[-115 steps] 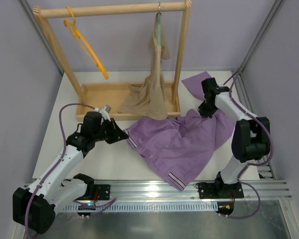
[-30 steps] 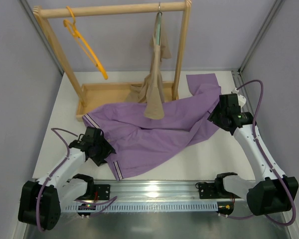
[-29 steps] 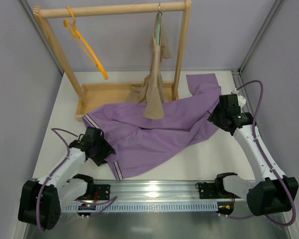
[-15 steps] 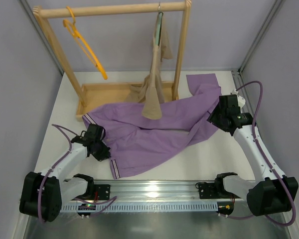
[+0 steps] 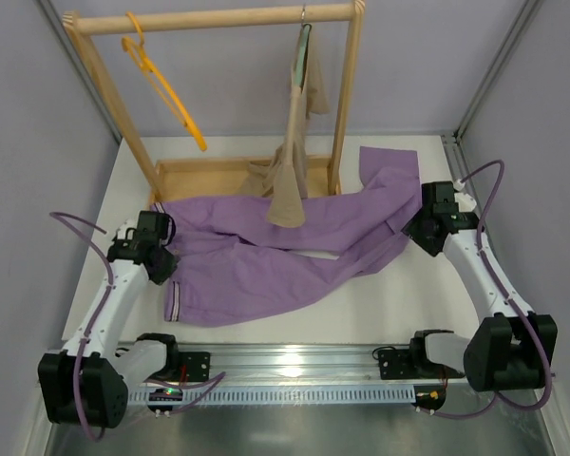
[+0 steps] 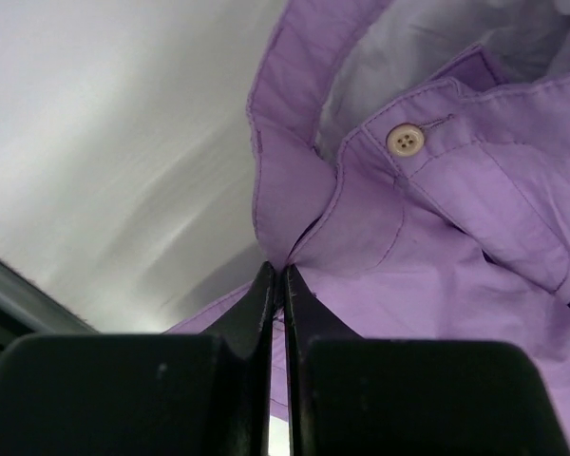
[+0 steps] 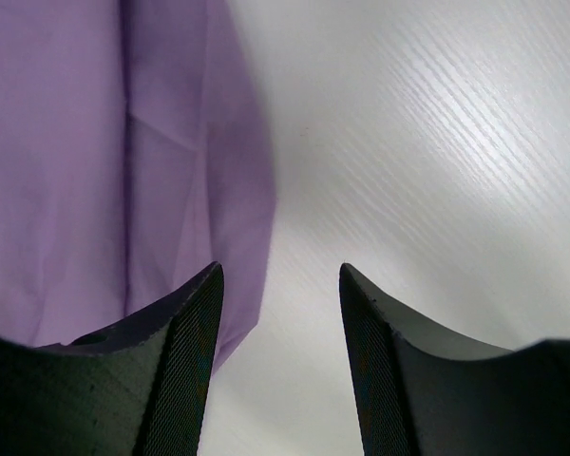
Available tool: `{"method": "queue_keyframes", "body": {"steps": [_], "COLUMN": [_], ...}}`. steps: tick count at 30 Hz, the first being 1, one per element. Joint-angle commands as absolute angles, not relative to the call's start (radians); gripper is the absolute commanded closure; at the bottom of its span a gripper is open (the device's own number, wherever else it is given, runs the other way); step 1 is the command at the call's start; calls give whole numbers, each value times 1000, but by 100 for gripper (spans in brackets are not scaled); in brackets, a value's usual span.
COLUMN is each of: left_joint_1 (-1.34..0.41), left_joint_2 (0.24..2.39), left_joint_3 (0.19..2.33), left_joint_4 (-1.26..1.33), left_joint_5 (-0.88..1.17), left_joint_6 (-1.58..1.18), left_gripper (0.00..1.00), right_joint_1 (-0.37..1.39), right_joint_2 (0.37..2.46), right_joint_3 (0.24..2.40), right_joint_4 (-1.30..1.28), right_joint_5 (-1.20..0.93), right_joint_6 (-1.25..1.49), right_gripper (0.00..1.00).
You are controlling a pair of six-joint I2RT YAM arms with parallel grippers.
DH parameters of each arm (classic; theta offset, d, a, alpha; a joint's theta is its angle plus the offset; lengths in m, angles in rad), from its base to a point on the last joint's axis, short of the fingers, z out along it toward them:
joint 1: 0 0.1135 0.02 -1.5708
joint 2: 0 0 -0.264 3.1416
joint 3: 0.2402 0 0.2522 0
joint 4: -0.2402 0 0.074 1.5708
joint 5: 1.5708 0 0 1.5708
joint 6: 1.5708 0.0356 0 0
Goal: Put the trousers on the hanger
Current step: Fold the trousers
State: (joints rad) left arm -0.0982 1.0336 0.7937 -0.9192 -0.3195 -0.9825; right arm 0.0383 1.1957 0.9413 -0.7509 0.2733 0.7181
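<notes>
The trousers [image 5: 266,256] lie spread lengthwise on the white table [image 5: 399,304] just in front of the wooden rack [image 5: 218,17]. They run roughly parallel to its top bar and span about its width. Their far edge reaches the rack's base tray [image 5: 199,171], and one leg end turns up beside the rack's right post. This long, flattened layout looks meant to make the cloth easy to fold or feed over a hanger bar.

The left gripper [image 6: 275,277] is pressed closed on a fold of the lilac fabric near a button [image 6: 405,141], at the waistband end in front of the rack's left post. This is probably an anchor for pulling the cloth taut or lifting it. The right gripper [image 7: 277,280] hovers over the leg-side edge in front of the rack's right post. Its jaws are partly parted, and only bare table and the cloth's border show between them, so it holds nothing.

The hanger [image 5: 161,90] dangles tilted from the left end of the rack's top bar, bare and well apart from the trousers, so the hanging itself is not yet done. At the rack's right end a grey-green hanger [image 5: 304,47] carries a beige garment [image 5: 290,180] that droops toward the tray. Whether its hem touches the trousers cannot be told.

The table is matte white with a faint grain. Plain lilac-grey walls [image 5: 38,142] close in behind and beside the rack, and a metal rail [image 5: 304,359] runs along the side opposite it.
</notes>
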Motion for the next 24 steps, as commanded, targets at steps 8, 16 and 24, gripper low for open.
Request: {"method": "queue_keyframes", "body": {"steps": [8,16,24], "left_joint_1": [30,98,135], "left_joint_2": [1061,1092,1140], "left_joint_3": [819,819,834], "left_joint_4": [-948,-937,-905], "left_joint_5": [-394,-397,-377], "left_joint_6": [-930,-922,-925], "left_gripper": [100,100,100], "right_joint_1": [-49,-55,-60], "right_joint_2": [1324,1501,1666], "right_joint_3": [917,994,1072], "right_joint_4": [-532,-508,-477], "right_joint_5": [238,238,262], "right_joint_6": [707,733,727], "right_gripper": [40,39,41]}}
